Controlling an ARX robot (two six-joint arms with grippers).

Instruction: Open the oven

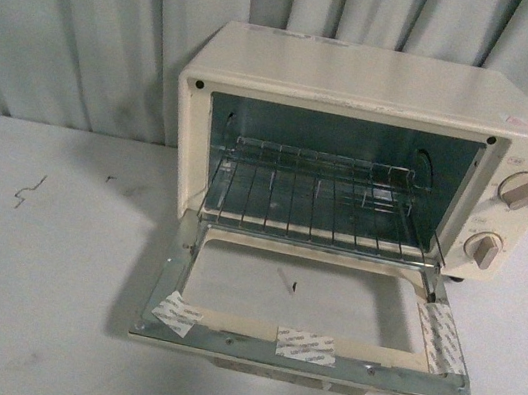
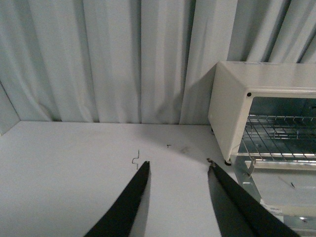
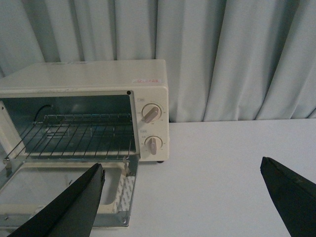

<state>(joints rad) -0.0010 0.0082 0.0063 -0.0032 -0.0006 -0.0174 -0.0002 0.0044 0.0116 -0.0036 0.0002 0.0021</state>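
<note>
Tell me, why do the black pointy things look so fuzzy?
Left wrist view: the black left gripper sits too close to the camera, so its edges smear. Right wrist view: same for the right gripper, while the cream-white boxy toaster oven stays sharper.

Pleated grey curtain (image 1: 90,26), white table (image 1: 37,281)

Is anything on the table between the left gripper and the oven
Only a few small specks. The left gripper hangs open over bare table, and the oven, its door already down, sits just beyond with only small specks between.
</note>
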